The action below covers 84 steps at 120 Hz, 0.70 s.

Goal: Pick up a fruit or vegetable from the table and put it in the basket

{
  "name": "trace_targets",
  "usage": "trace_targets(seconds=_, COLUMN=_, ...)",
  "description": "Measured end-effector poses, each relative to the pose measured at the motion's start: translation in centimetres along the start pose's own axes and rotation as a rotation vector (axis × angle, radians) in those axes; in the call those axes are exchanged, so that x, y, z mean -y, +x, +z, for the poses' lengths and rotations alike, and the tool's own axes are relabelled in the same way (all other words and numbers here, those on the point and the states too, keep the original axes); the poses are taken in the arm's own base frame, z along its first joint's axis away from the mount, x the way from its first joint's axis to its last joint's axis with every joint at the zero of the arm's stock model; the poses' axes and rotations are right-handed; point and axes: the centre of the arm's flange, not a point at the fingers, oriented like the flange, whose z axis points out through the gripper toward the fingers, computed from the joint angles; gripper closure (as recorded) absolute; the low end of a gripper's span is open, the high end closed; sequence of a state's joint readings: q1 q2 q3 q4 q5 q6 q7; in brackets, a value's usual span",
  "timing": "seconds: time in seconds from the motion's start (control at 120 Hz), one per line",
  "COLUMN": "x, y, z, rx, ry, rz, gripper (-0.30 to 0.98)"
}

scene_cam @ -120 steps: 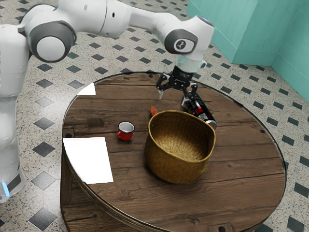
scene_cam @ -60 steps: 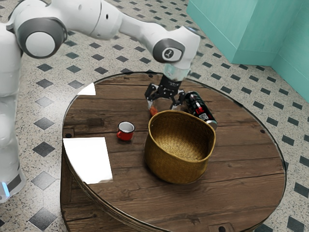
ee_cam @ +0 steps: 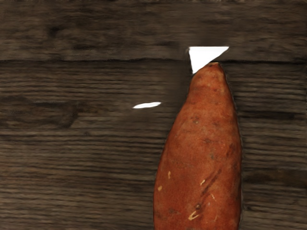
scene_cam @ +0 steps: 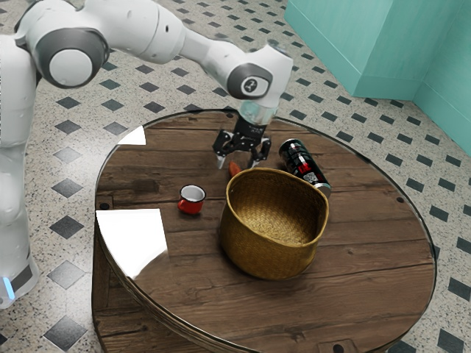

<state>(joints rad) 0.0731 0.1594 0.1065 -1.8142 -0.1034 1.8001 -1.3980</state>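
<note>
My gripper point(scene_cam: 241, 163) is open in the exterior view, its two fingers spread wide just above the table, behind the basket. An orange-brown sweet potato point(scene_cam: 235, 170) lies on the wood below and between the fingers, partly hidden by the basket's rim. In the wrist view the sweet potato point(ee_cam: 204, 158) is large, its narrow tip clearly seen and its thick end running off the lower edge. The woven basket point(scene_cam: 269, 246) stands upright on the table, and its visible inside holds nothing.
A red mug point(scene_cam: 191, 200) with a white inside stands toward the exterior view's left of the basket. A dark bottle or can point(scene_cam: 305, 163) lies on its side behind the basket, toward the exterior view's right. The round wooden table point(scene_cam: 372, 250) has a thin rim.
My hand has moved toward the exterior view's left and lower, from beside the dark bottle to over the sweet potato. The fingers stay apart; the objects have stayed in place.
</note>
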Motion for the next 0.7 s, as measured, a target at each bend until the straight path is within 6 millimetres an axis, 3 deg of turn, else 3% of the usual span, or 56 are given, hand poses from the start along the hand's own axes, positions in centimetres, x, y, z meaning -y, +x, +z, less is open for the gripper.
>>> trace_targets(seconds=0.125, x=-0.6, y=0.0, z=0.5, rx=-0.002, ry=-0.008, rz=0.0, gripper=0.0)
trace_targets(seconds=0.292, x=-0.7, y=1.5, z=0.4, rx=0.001, ry=-0.023, rz=-0.021, gripper=0.0)
trace_targets(seconds=0.617, x=-1.4, y=1.0, z=2.3, rx=0.018, ry=-0.006, rz=-0.014, gripper=0.0)
trace_targets(seconds=0.7, x=-1.5, y=1.0, z=2.5, rx=0.022, ry=-0.003, rz=-0.015, gripper=0.07)
